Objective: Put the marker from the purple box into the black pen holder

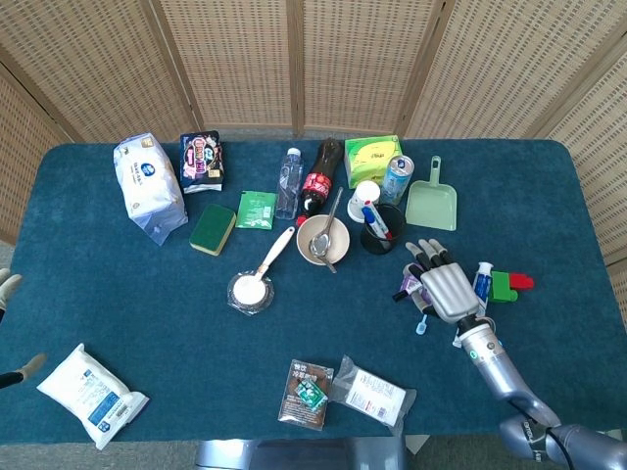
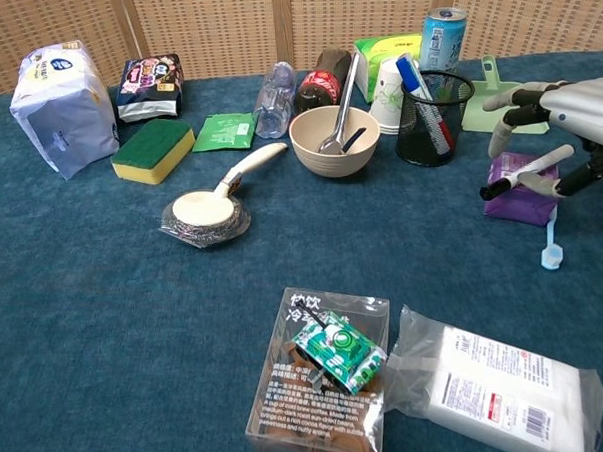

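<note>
The purple box (image 2: 517, 201) lies on the blue cloth right of centre, also visible as the purple box (image 1: 407, 285) in the head view. A white marker (image 2: 527, 170) with a black cap rests across its top, cap pointing left. My right hand (image 2: 562, 110) hovers just over the box with fingers spread and nothing in it; its thumb is beside the marker's right end. From above, the right hand (image 1: 447, 284) covers most of the box. The black mesh pen holder (image 2: 434, 120) stands behind and to the left, with a blue-capped marker in it. My left hand (image 1: 8, 286) only shows fingertips at the far left edge.
A beige bowl (image 2: 335, 142) with a spoon, a paper cup (image 2: 386, 87) and a drinks can (image 2: 441, 35) crowd the pen holder. A green dustpan (image 1: 431, 204) lies behind the hand. A small blue brush (image 2: 551, 247) lies in front of the box, and a clear box (image 2: 323, 380) is near the front edge.
</note>
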